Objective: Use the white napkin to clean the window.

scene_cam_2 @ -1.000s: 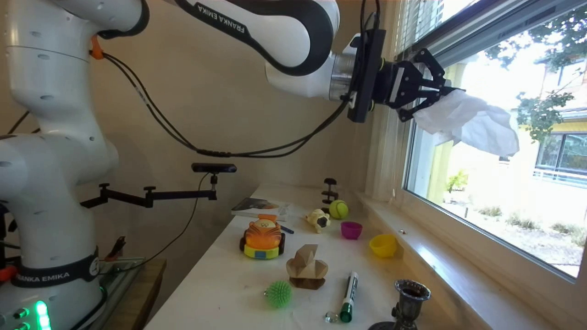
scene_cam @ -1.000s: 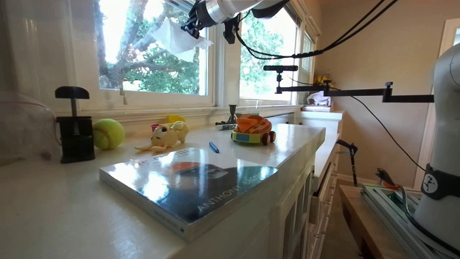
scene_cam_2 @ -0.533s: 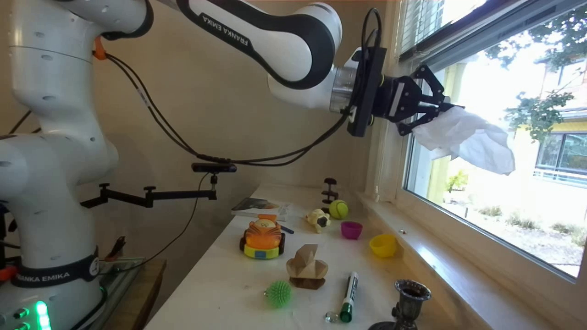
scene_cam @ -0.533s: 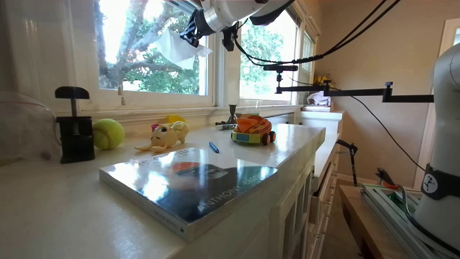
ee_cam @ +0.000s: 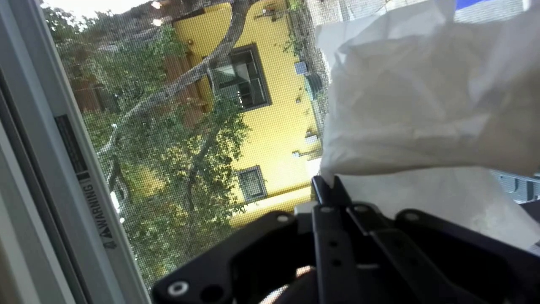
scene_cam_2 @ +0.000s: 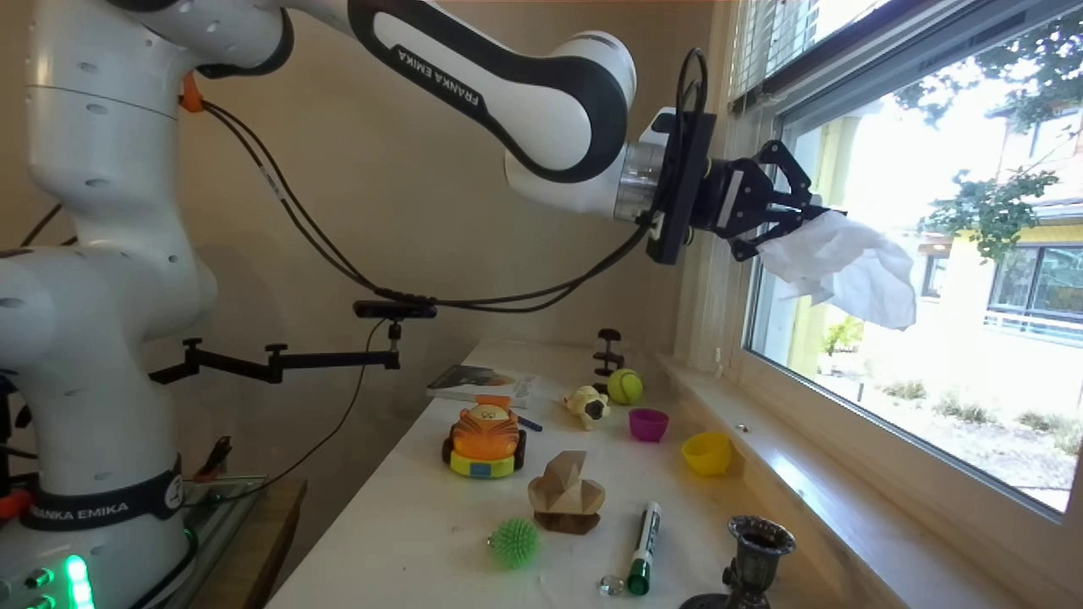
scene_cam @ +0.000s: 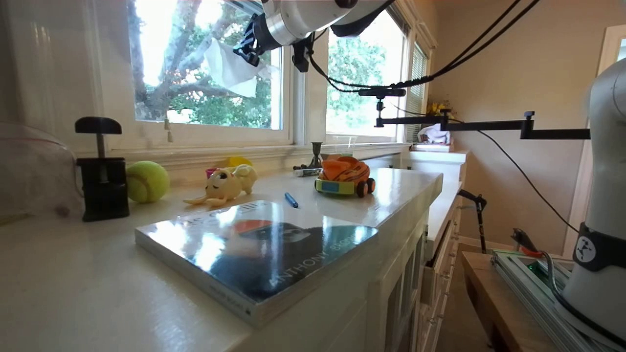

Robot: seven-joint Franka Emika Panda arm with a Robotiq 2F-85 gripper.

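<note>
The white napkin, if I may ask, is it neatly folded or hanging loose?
Hanging loose: the white napkin droops, wrinkled and uneven, from the jaws in an exterior view.

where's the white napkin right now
In an exterior view, the white napkin is at the right, pinched in the gripper and hanging in front of the window; whether it touches the window is unclear.

The napkin (scene_cam_2: 850,266) is white, the pincer (scene_cam_2: 827,213) black, the orange toy (scene_cam: 346,170) dark-striped.
</note>
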